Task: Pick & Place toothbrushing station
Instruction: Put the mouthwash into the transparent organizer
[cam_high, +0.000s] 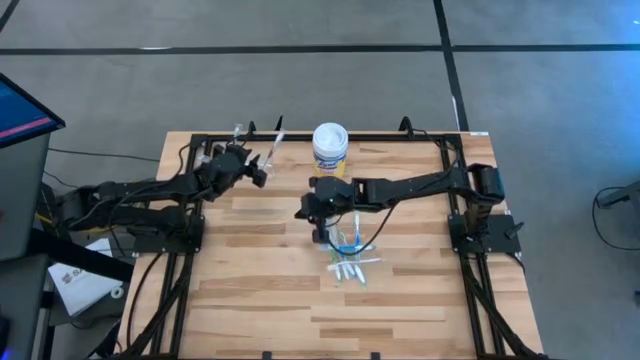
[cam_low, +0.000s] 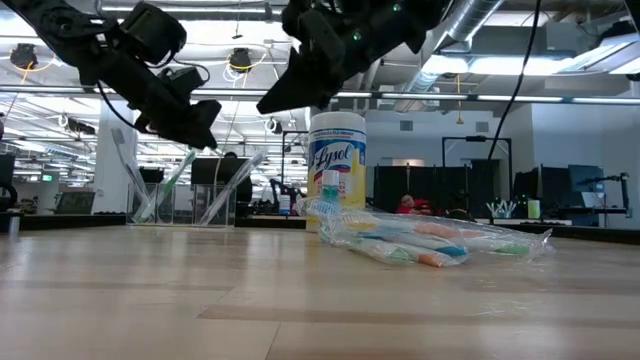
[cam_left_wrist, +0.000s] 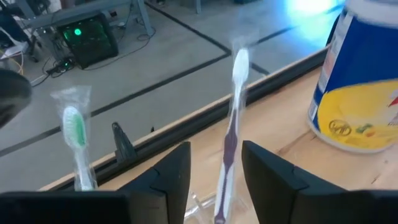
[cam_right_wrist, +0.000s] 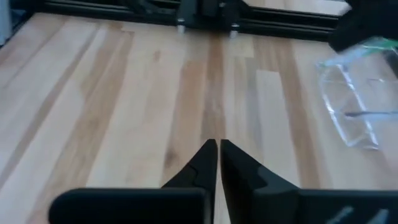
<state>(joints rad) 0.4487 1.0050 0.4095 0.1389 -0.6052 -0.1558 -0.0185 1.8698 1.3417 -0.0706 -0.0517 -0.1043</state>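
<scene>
A small clear cup (cam_low: 190, 203) stands at the table's far left and holds several toothbrushes leaning on its rim. My left gripper (cam_high: 260, 172) is just above and beside it, open. Its fingers (cam_left_wrist: 177, 171) stand on either side of a white toothbrush (cam_left_wrist: 235, 106) that stands in the cup, without touching it. A green toothbrush in a clear wrapper (cam_left_wrist: 74, 134) stands beside it. My right gripper (cam_right_wrist: 217, 146) is shut and empty above the table's middle (cam_high: 318, 225), next to a heap of clear-wrapped toothbrushes (cam_low: 430, 240) lying on the table (cam_high: 350, 258).
A white-lidded, yellow-labelled round tub (cam_high: 330, 146) stands at the far middle, between the cup and the heap (cam_low: 337, 165). A black frame (cam_high: 300, 134) runs along the table's far edge. Bare wood lies toward the near edge.
</scene>
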